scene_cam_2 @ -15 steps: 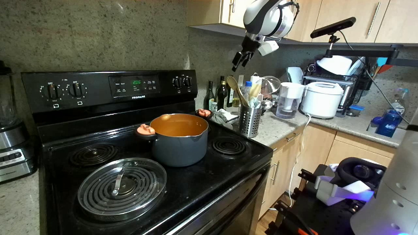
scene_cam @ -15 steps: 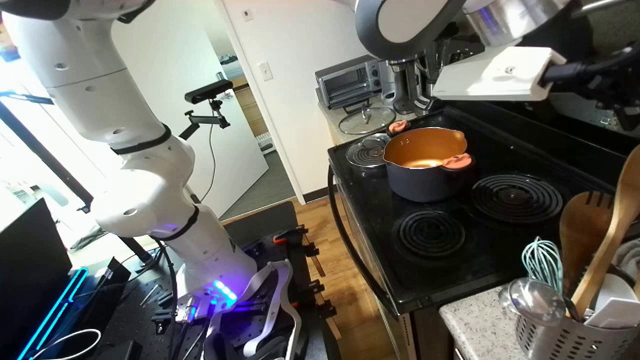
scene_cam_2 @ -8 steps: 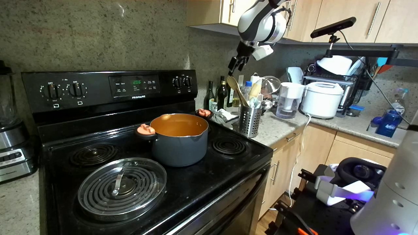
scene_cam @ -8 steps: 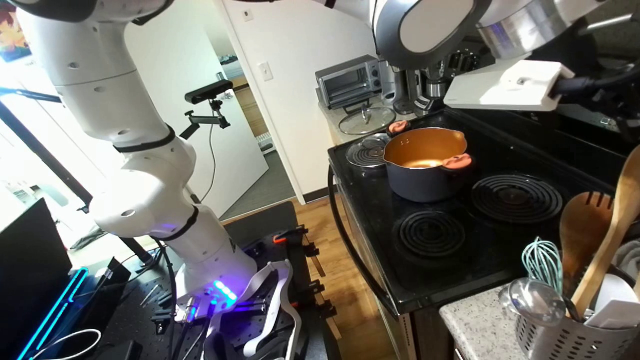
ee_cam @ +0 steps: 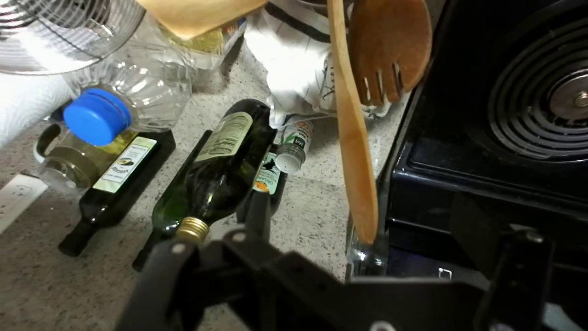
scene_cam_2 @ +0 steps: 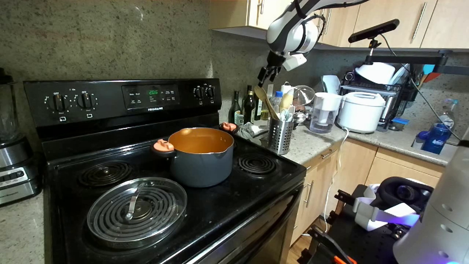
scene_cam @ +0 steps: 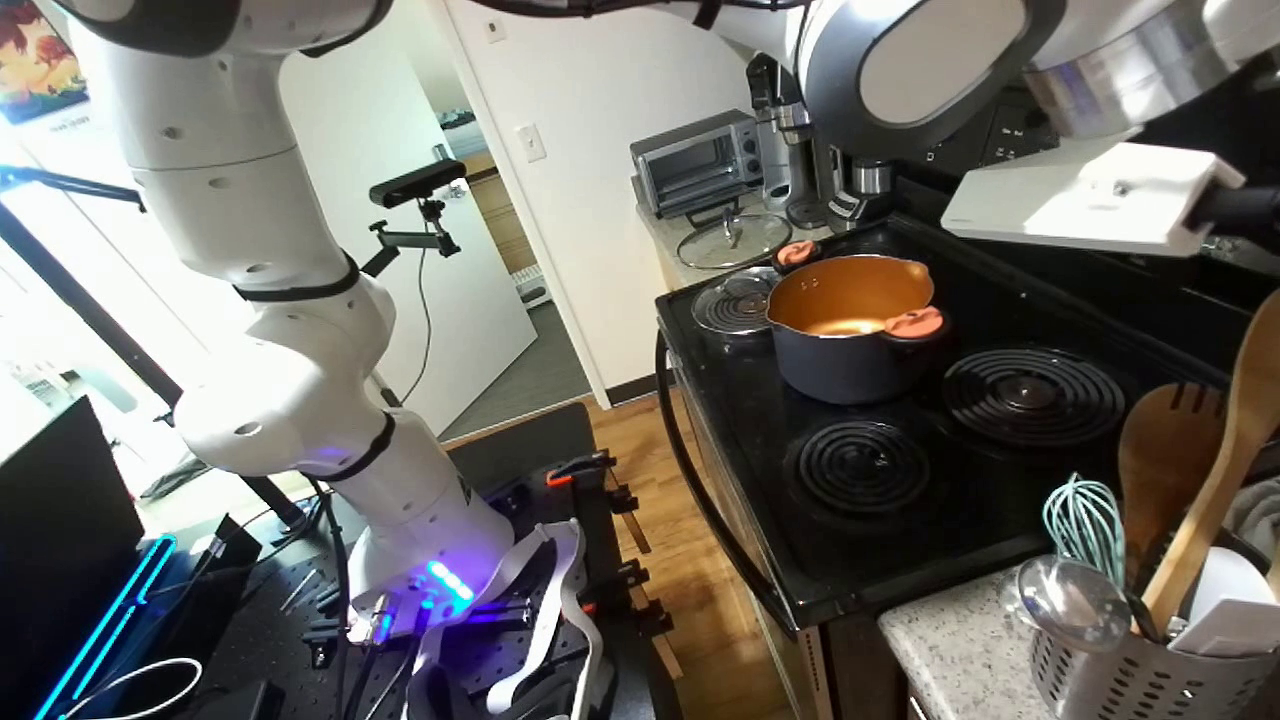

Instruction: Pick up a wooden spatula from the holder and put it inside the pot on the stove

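My gripper (scene_cam_2: 266, 80) hangs open above the holder (scene_cam_2: 280, 136), a perforated metal crock of utensils. Just below its fingertips is the head of a long wooden utensil (scene_cam_2: 269, 106); in the wrist view this utensil (ee_cam: 349, 124) appears edge-on between the spread fingers, not gripped. A paler, flat-bladed wooden utensil (ee_cam: 206, 14) shows at that view's top. Which of these two is the wooden spatula I cannot tell. The dark grey pot (scene_cam: 840, 368), orange inside, stands uncovered on the black stove (scene_cam_2: 227, 205). In an exterior view the arm shows but the fingers are out of frame.
A brown slotted wooden utensil (scene_cam: 1165, 450) and a teal whisk (scene_cam: 1085, 525) crowd the same holder. Dark bottles (ee_cam: 225, 179) and a blue-capped bottle (ee_cam: 97, 117) stand close behind. A cabinet (scene_cam_2: 234, 16) overhangs the counter. A glass lid (scene_cam_2: 137, 212) covers a front burner.
The gripper has shifted a little toward the stove side and come down, now just over the long utensil's head. It has stayed open. Pot and holder have not moved.
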You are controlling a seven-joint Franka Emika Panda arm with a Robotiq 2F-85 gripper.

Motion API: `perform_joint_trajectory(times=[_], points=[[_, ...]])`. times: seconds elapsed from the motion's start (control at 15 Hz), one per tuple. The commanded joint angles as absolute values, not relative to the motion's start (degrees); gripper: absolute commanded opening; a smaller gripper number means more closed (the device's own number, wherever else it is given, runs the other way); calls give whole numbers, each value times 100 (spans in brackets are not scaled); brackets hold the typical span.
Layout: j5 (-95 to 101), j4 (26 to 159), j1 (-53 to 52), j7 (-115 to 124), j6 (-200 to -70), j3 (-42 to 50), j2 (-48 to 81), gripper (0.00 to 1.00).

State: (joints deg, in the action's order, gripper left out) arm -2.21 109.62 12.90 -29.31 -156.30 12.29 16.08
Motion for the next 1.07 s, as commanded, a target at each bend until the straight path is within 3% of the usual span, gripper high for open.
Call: perform_joint_trajectory(times=[0.0,1.0], points=[[2,10635,1492,-2614,-15639,1112,1890,100],[394,10393,1571,-2740,-15659,894,2200,100]])
